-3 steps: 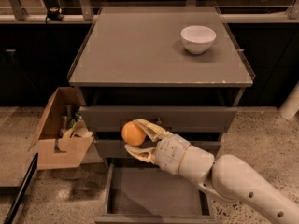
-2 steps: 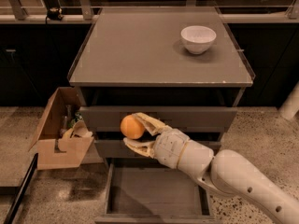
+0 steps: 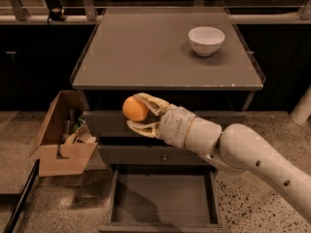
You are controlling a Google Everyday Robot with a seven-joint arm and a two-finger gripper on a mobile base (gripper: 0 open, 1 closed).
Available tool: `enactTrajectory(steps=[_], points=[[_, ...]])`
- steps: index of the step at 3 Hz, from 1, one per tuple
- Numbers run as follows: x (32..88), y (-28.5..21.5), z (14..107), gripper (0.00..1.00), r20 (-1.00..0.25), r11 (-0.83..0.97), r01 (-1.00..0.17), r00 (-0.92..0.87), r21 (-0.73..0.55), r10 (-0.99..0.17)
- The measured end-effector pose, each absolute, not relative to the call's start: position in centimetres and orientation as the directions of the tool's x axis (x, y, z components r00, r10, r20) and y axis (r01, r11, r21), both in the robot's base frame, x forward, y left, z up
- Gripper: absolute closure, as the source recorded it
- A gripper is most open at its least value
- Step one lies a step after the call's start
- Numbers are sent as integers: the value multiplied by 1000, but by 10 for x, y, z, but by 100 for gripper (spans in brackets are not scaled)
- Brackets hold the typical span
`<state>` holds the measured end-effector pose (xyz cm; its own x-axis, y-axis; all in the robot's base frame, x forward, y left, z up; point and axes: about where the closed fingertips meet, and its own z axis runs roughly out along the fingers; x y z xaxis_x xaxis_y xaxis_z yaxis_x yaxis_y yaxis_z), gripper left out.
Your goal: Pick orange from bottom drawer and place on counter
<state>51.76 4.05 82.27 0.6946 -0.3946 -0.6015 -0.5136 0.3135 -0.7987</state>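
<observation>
Orange (image 3: 135,108) in pincer (image 3: 135,111), seemingly above drawer (image 3: 163,198)

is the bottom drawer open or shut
Open: the bottom drawer is pulled out, its floor in view. The gripper, shut on the orange, is above it.

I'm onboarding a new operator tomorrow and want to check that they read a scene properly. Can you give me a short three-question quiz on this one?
1. True or false: the end effector grips the orange in front of the cabinet, above the open bottom drawer.
2. What sits on the counter? A) a white bowl B) a metal can C) a sponge
3. Short answer: what stands on the floor at the picture's left, beside the cabinet?

Key: 1 true; 2 A; 3 an open cardboard box.
</observation>
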Motion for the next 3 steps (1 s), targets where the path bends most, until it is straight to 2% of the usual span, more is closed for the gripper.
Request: enactTrajectory(steps=[3], points=[[581,47,892,100,-492,209,-446,762,-870,-421]])
